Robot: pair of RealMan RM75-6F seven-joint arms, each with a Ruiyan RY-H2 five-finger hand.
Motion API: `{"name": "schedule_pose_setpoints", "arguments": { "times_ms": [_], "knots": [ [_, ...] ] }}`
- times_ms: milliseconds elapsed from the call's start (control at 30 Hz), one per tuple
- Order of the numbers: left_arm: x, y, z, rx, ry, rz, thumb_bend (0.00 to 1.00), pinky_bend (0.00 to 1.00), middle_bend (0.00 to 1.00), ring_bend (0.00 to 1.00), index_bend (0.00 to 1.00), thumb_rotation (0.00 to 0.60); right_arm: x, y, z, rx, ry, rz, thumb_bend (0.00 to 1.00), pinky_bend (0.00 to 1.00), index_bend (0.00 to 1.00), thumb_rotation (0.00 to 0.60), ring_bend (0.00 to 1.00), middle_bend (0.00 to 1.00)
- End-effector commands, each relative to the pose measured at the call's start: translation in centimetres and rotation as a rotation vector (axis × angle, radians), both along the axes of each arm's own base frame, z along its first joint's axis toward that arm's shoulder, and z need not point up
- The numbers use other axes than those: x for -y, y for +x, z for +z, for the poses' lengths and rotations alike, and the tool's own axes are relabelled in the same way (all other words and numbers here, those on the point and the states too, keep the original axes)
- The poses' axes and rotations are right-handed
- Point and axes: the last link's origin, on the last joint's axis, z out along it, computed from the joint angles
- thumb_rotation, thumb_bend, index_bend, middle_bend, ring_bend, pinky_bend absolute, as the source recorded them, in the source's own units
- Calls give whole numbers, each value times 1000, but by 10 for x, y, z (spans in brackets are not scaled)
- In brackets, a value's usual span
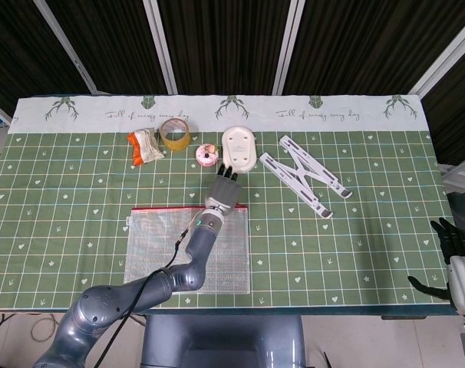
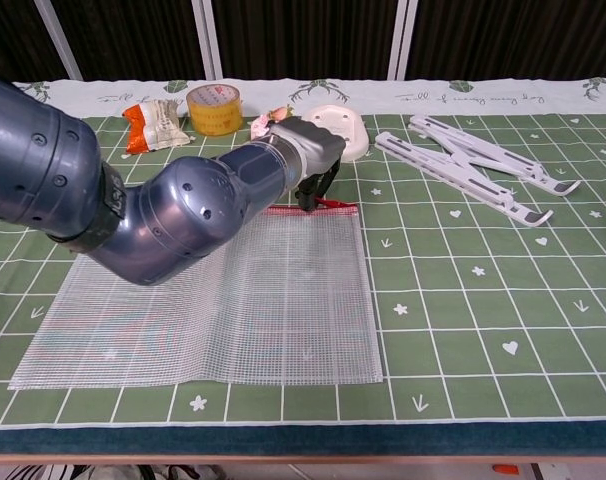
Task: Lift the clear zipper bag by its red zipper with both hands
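The clear mesh zipper bag lies flat on the green tablecloth near the front edge. Its red zipper runs along the far side. My left arm reaches over the bag, and my left hand sits at the zipper's right end. Its dark fingertips point down onto the red strip; whether they pinch it is hidden. My right hand hangs off the table's right front corner, fingers apart and holding nothing.
Along the back stand a yellow tape roll, an orange snack packet, a small pink item and a white oval object. A white folding stand lies at the right.
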Motion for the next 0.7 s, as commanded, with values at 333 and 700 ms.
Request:
{"name": "schedule_pose_setpoints", "arguments": {
  "times_ms": [333,700],
  "knots": [
    [-1,4,6,9,10,-16,415,0,180,0,593,600,0,1,0,4,3,2,210,207,0,600,0,0],
    [1,29,32,61,29,-73,439,0,184,0,603,600,-2,5,0,33,7,7,210,207,0,600,0,0]
  ]
}}
